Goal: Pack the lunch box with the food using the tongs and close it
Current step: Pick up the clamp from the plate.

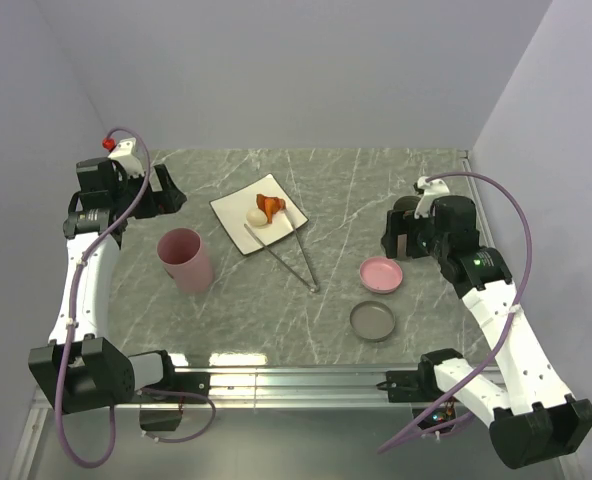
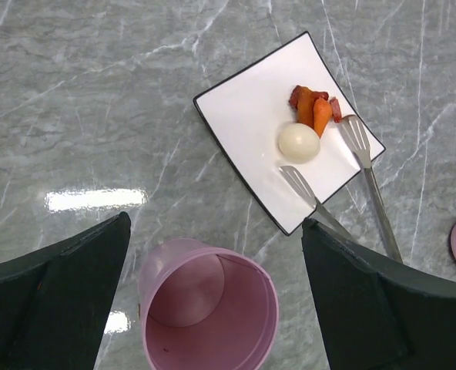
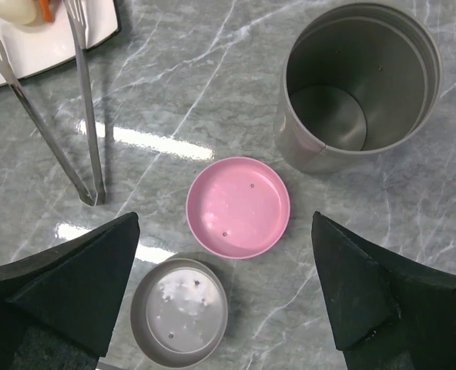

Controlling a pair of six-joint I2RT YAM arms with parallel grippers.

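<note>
The grey lid (image 1: 373, 321) lies nearest the arm bases, with the pink lid (image 1: 381, 274) just beyond it and the grey cup (image 3: 359, 85) upright nearby. The pink cup (image 1: 184, 259) stands upright at left. The tongs (image 1: 294, 255) lie on the table (image 1: 416, 180), tips resting on the white plate (image 1: 236, 210) beside the white ball (image 1: 256, 215) and orange pieces (image 1: 269, 206). The left gripper (image 2: 216, 223) and right gripper (image 3: 226, 223) stand with jaws spread wide, holding nothing.

Cannot read any text, label, brand, number or sign on the plate (image 2: 243, 131), the tongs (image 1: 288, 255), the pink cup (image 1: 184, 260) or the pink lid (image 3: 237, 206).

Both wrist cameras look straight down, sharing the tongs (image 2: 373, 193).
</note>
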